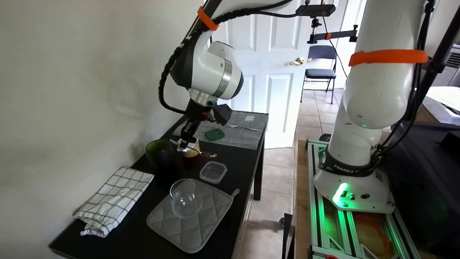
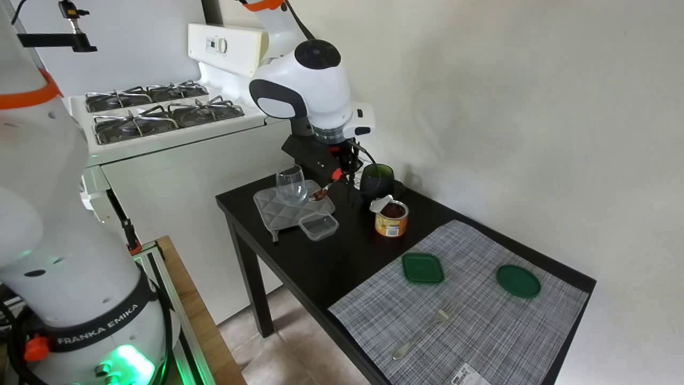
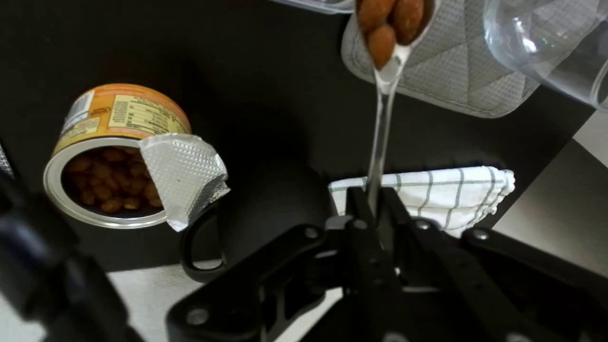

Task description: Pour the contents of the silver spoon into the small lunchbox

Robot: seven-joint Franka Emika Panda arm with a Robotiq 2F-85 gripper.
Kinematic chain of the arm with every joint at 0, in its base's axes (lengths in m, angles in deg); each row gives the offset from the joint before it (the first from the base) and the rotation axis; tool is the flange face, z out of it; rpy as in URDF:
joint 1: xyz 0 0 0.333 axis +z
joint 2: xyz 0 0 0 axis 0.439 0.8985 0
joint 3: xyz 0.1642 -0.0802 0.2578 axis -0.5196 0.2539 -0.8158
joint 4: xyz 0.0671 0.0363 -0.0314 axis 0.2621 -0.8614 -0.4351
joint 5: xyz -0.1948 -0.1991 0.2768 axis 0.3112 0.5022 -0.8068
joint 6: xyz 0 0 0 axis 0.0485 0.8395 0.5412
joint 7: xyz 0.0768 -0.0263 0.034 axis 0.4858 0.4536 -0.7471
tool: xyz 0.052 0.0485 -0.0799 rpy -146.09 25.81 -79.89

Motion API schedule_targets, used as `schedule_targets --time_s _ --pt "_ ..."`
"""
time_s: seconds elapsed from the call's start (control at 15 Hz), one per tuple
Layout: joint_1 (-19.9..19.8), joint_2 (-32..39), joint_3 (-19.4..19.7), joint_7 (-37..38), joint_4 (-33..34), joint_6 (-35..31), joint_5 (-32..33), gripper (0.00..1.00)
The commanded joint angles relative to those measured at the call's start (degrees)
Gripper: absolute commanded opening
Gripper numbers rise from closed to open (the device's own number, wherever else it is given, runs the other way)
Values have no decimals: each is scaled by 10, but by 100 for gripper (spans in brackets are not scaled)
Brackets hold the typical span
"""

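Currently, the silver spoon (image 3: 383, 114) is off the table (image 2: 347, 267), its handle gripped between the closed fingers of the gripper (image 3: 375, 199). In the wrist view its bowl meets the top edge of the frame, and three almonds (image 3: 381, 45) show in it. In both exterior views the bowl appears just above the clear square tub (image 2: 319, 226) in the frame; whether it is directly over the tub I cannot tell. An orange can (image 3: 126, 114), at the left of the wrist view, holds more nuts (image 3: 108, 183), with its foil lid (image 3: 185, 178) bent back at the rim. Just beside it stands a dark mug (image 1: 157, 156) with a handle. A clear glass (image 2: 291, 187) stands on a grey pot holder (image 1: 201, 237), and a checked cloth (image 1: 115, 198) lies at the lower left of an exterior view. Toward the lower right of an exterior view, a woven placemat (image 2: 481, 331) carries a square green lid (image 2: 422, 268), a round green lid (image 2: 518, 281) and a fork (image 2: 425, 330). At the upper left of that frame a white stove (image 2: 176, 160) stands near the table.
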Motion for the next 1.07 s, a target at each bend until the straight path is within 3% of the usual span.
schedule_targets --time_s 0.0,1.0 --pt "-1 -19 -3 -103 -9 16 -93 3" --pt "-11 -15 9 -406 8 69 -377 3"
